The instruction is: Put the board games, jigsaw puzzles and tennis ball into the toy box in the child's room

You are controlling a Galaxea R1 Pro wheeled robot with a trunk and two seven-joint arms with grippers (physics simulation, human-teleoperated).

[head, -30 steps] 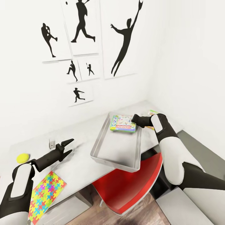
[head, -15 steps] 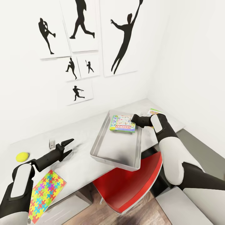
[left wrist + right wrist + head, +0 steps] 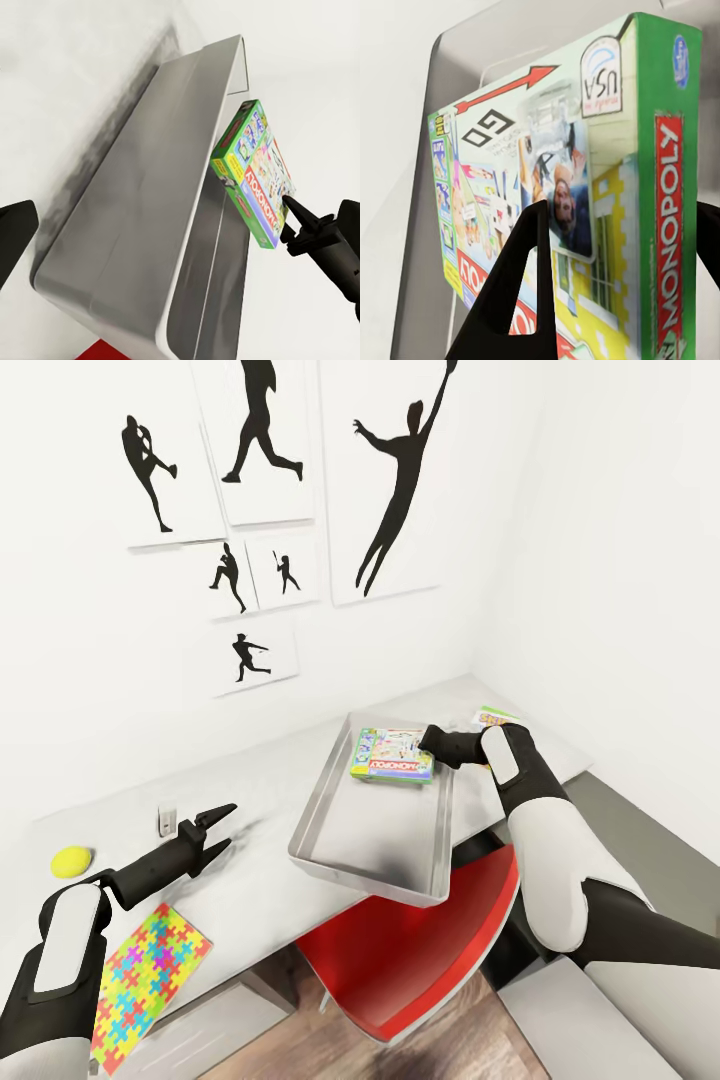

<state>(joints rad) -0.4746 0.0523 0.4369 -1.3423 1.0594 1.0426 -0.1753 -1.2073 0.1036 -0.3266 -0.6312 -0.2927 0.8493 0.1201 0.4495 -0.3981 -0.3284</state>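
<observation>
Monopoly game (image 3: pixel 393 756) hangs over the far end of the toy box (image 3: pixel 340 840), a grey metal bin whose near corner overhangs the table (image 3: pixel 250 880) edge above a red chair (image 3: pixel 420 950). Right gripper (image 3: pixel 428 740) is at the game's right edge over the bin's far right corner; in the right wrist view one dark finger (image 3: pixel 510 300) lies across the printed lid and the other (image 3: pixel 709 247) shows past the green MONOPOLY side, so the jaws straddle the box (image 3: pixel 585 210) and pinch it. From the left wrist view the game (image 3: pixel 255 180) looks tilted above the bin, w/ the right gripper's fingertip (image 3: pixel 291 210) touching its face. Left gripper (image 3: pixel 215 830) hovers over bare tabletop well to the left of the bin, jaws spread, holding nothing. Tennis ball (image 3: pixel 72 860) lies near the table's far left, beyond the left forearm. Jigsaw puzzle (image 3: pixel 145 975) lies flat at the near left edge of the table, next to the left arm's white elbow shell. A second game (image 3: pixel 490 717) w/ yellow-green print lies on the table just behind the right wrist, mostly hidden. Small white part of the left gripper shows near the left fingertips. Black silhouette posters (image 3: pixel 390 480) of ball players hang on the white wall above.
</observation>
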